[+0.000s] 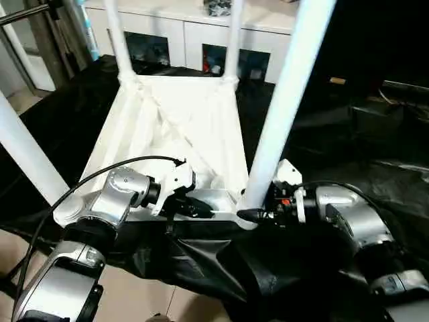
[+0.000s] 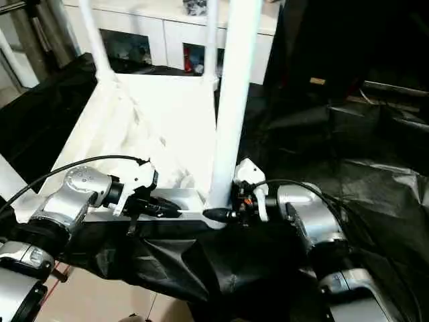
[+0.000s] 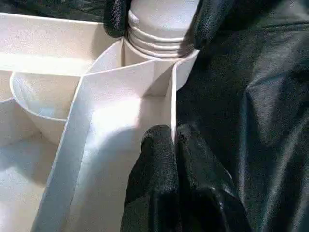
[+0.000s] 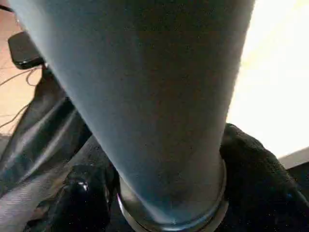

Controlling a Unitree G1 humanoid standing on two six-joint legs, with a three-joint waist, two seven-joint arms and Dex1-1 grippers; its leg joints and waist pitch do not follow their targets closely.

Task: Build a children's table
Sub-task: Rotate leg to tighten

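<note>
A black sheet (image 1: 375, 194) covers the work surface, and on it lies the white tabletop (image 1: 181, 134), upside down with its ribbed underside facing up. Behind it stands a white cabinet (image 1: 201, 30) with glass doors. Four white legs rise from the tabletop's corner sockets: two far legs (image 1: 234, 40), one at the near left (image 1: 23, 151) and the near right leg (image 1: 288, 87), the largest in view. The right gripper (image 1: 258, 215) has its black fingers (image 4: 82, 198) on either side of that leg's base, right where it enters the socket. The left gripper (image 1: 201, 209) rests at the tabletop's near edge, its fingertips (image 3: 159, 145) pressed together over the thin rim wall.
</note>
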